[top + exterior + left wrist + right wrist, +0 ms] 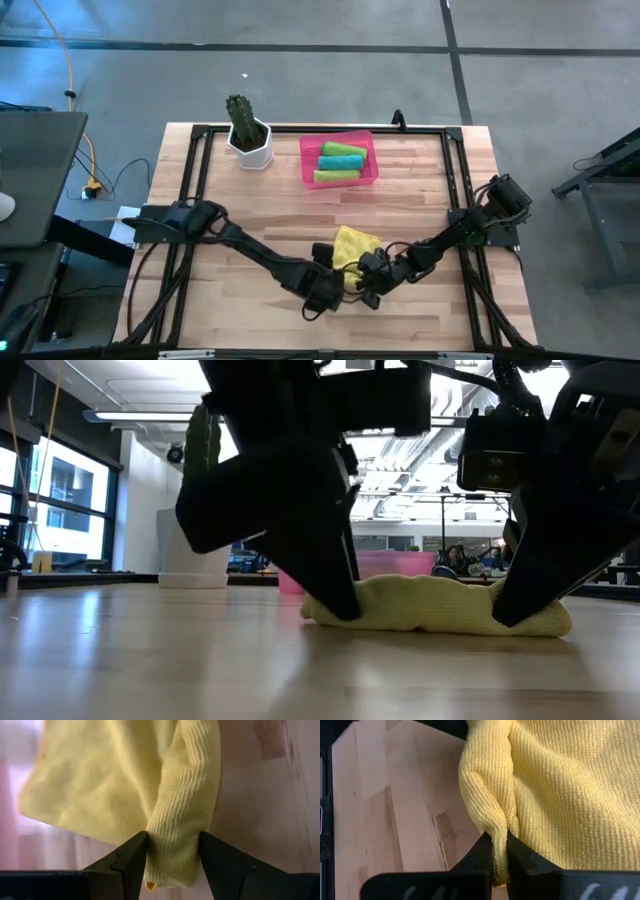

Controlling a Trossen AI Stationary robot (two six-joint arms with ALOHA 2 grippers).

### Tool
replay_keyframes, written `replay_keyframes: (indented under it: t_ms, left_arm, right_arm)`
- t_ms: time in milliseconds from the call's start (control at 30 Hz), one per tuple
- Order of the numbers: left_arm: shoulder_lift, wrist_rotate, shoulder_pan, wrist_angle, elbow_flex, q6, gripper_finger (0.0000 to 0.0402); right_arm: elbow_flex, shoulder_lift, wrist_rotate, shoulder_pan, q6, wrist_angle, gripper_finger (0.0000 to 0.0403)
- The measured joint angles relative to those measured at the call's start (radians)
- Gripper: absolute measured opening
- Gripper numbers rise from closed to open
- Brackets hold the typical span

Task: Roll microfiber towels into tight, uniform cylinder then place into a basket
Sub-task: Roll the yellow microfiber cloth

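Note:
The yellow towel (356, 245) lies on the table near its front edge, its near edge turned up into a loose roll (440, 605). My left gripper (173, 845) stands at the roll's left end (335, 605), its jaws wide with the roll filling the gap. My right gripper (500, 845) is shut on the roll's right end (515, 610). At the back, the pink basket (306, 160) holds two lime green rolled towels (343, 149) and a teal one (340, 162) between them. My left gripper has the roll's left end (172, 827) between its two fingers (131, 856), one on each side. The fingers slant down from the table's left and lie across the roll. The towel rests on the table. My right gripper pinches a fold at the roll's right end (497, 827) between its two shut fingers (482, 852). The fingers slant down from the table's right. The fold holds several layers. The towel lies on the table, slack.
A white pot with a green cactus (247, 135) stands at the back left, beside the basket. A black frame (195, 135) runs around the table's edges. Bare wood lies to the left of and in front of the towel.

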Motion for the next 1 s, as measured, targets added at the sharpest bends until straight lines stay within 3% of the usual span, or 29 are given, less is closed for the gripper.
replay_keyframes:
  t_ms: [267, 400, 533, 767, 900, 1000]
  left_arm:
    - [0.01, 0.135, 0.041, 0.011, 0.002, -0.009, 0.0151]
    - [0.009, 0.274, 0.05, 0.015, 0.003, -0.058, 0.0085]
    - [0.007, 0.491, 0.045, 0.029, 0.005, -0.177, 0.0015]
    - [0.011, 0.619, 0.022, 0.08, 0.002, -0.389, 0.0026]
    - [0.017, 0.722, 0.015, 0.151, -0.002, -0.422, 0.0012]
    - [0.017, 0.739, 0.022, 0.195, -0.002, -0.423, 0.0008]
  right_arm:
    - [-0.001, 0.0, 0.002, 0.0, -0.055, 0.007, 0.0008]
    - [-0.003, 0.001, 0.001, 0.0, -0.146, 0.014, 0.0017]
    - [-0.005, 0.002, -0.009, 0.001, -0.281, 0.056, 0.0049]
    - [-0.01, -0.071, -0.027, -0.001, -0.616, 0.057, 0.0114]
    - [-0.01, -0.155, -0.023, 0.001, -0.707, 0.018, 0.0132]
    - [-0.01, -0.187, -0.013, 0.03, -0.764, 0.01, 0.0135]
